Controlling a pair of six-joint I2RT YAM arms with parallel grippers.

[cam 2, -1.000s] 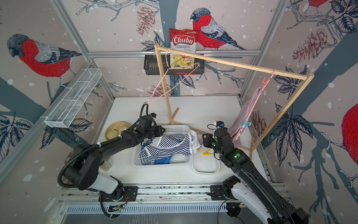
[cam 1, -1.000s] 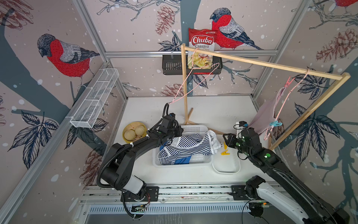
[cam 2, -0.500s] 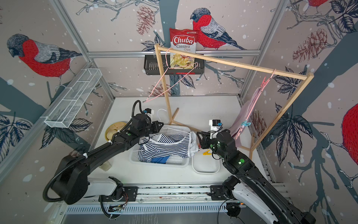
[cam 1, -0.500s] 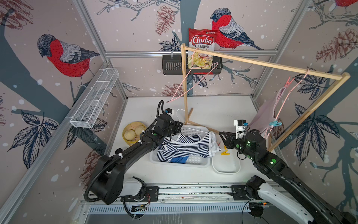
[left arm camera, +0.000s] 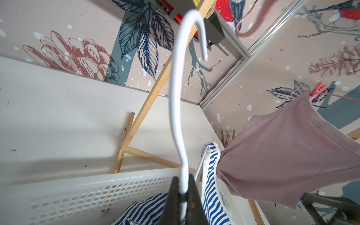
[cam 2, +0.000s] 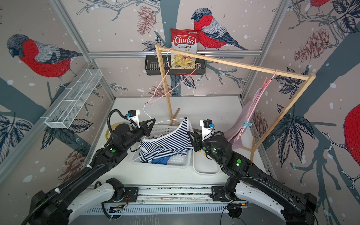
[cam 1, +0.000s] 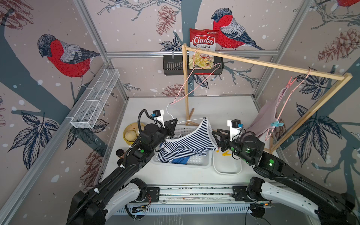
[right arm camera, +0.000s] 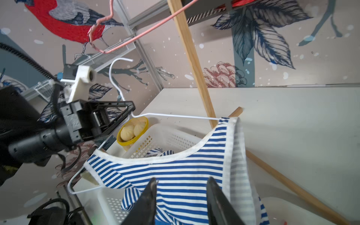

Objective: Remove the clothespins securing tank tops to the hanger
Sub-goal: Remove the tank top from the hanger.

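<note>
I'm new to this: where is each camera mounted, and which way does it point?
Top views: one stereo pair, high at the front, looking down into the booth; both arms show, left gripper and right gripper by the white basket.
Left wrist: on the left arm, looking along its shut fingers up the white hanger they pinch, toward the mauve top.
Right wrist: on the right arm, looking between its open fingers at the striped top.
Shared: both wrist views show the white hanger and striped top.
</note>
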